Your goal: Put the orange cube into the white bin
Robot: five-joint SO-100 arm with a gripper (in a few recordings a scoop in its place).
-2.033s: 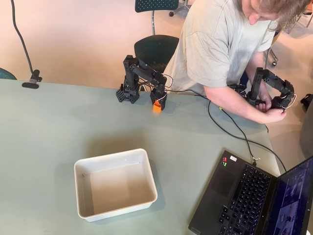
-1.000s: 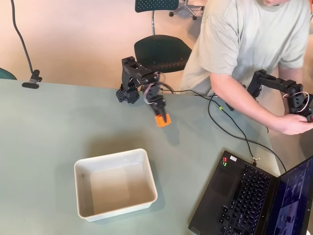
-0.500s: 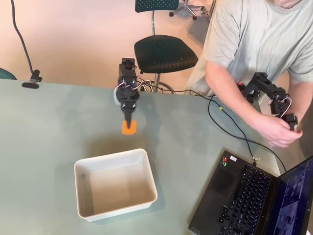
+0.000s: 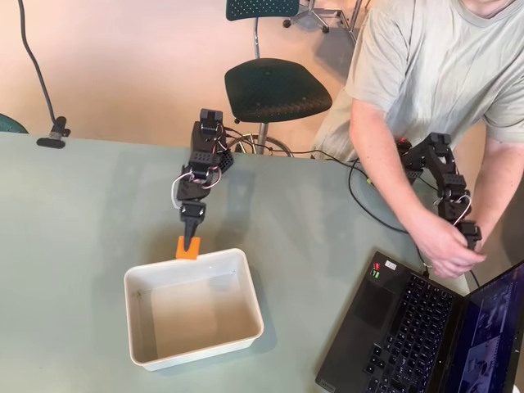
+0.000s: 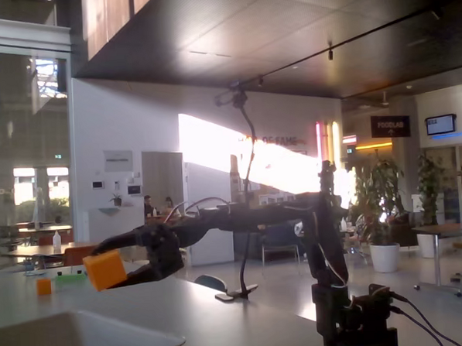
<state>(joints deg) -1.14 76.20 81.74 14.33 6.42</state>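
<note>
Public cafeteria or campus hall: food-lab sign point(image 5: 390, 125), dining tables point(image 5: 33, 250), potted plants point(image 5: 374, 204), glass front.

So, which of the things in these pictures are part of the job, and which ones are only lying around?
Part of the job:
- orange cube, held in the gripper near the bin's far rim
- white bin, nothing in it

Lying around:
- laptop, open, at the table's right corner in the overhead view
- black cable on the table
- chair behind the table
</note>
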